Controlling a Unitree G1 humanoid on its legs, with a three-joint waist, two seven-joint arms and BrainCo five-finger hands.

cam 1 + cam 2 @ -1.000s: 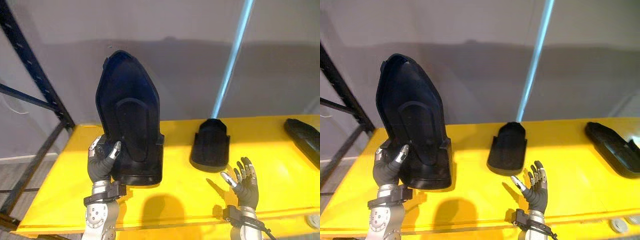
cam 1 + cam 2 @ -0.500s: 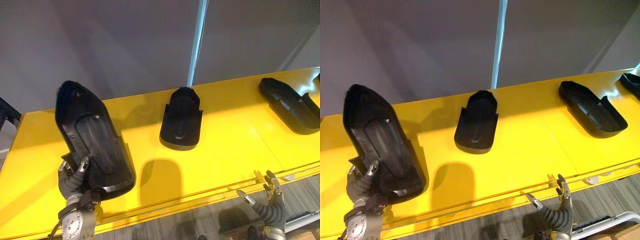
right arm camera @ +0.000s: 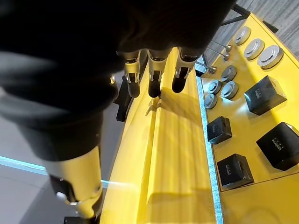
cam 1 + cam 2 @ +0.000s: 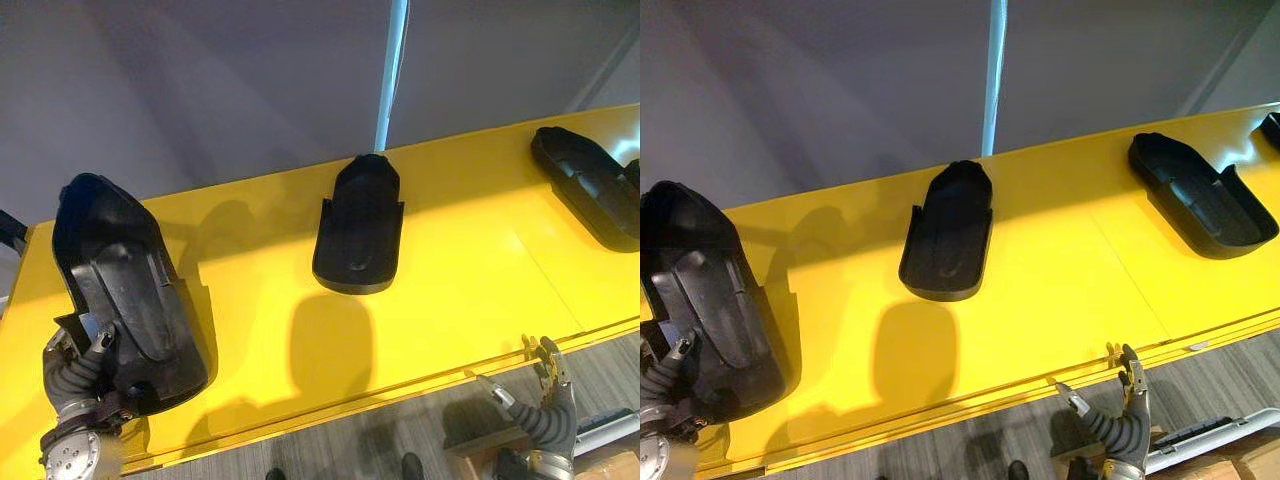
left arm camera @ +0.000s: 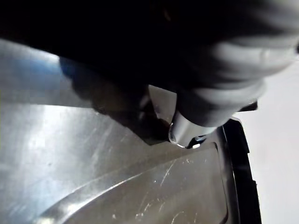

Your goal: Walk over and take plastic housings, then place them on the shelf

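Note:
A large black plastic housing (image 4: 120, 290) leans back at the left end of the yellow shelf (image 4: 470, 290), hollow side up and lower end near the front edge. My left hand (image 4: 75, 375) is shut on that lower end, fingers curled around its rim. In the left wrist view a finger (image 5: 191, 126) presses the housing's scratched surface (image 5: 107, 186). My right hand (image 4: 540, 415) hangs open in front of and below the shelf's front edge at the right, holding nothing; its straight fingers (image 3: 149, 74) show in the right wrist view.
Two more black housings lie on the shelf, one in the middle (image 4: 360, 225) and one at the right (image 4: 590, 185). A light-blue pole (image 4: 392, 70) rises behind the shelf. A lower yellow level (image 3: 173, 154) carries several black boxes (image 3: 273, 95) and silver discs (image 3: 254, 46).
The view has swung right and down. The housing, upright a second ago, has tipped back and lower onto the shelf. My right hand has dropped from above the shelf to below its front edge.

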